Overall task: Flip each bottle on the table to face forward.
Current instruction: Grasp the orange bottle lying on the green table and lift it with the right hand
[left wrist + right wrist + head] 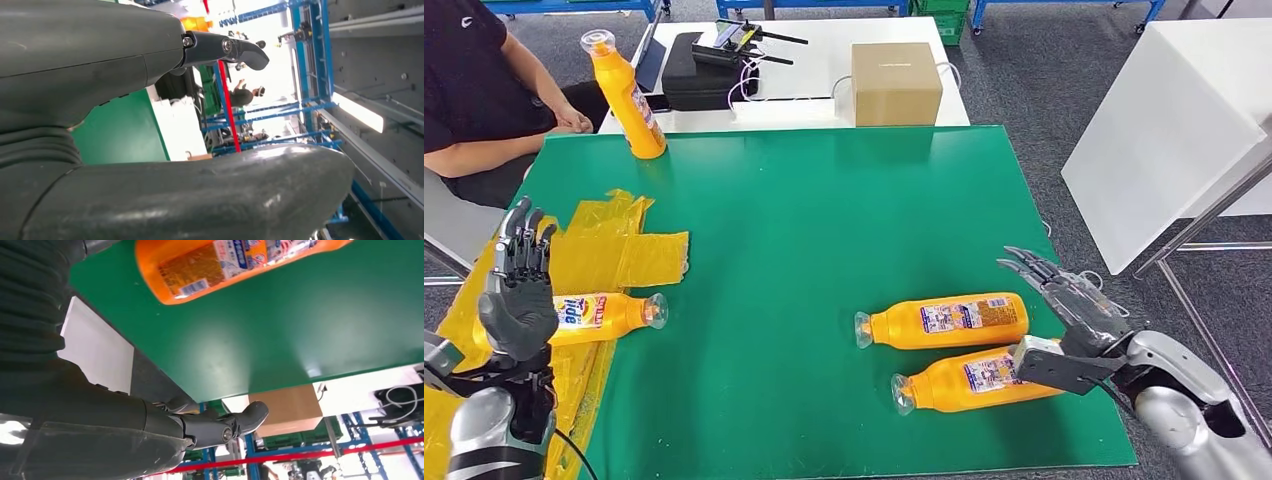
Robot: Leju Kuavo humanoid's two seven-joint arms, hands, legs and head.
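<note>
The table (824, 260) wears a smooth green mat with a soft sheen — pale reflections show toward its far edge. The four orange bottles (949, 320) look like glossy plastic, with clear caps and printed paper-like labels. At the near left lies crinkled yellow plastic film (619, 250), shiny and creased. The cardboard box (896, 82) beyond the mat is matt brown. The right hand (1064, 300) has dark, faintly glossy fingers (1029, 262) — its forearm is brushed silver metal; the left hand (516, 300) looks matt grey.
</note>
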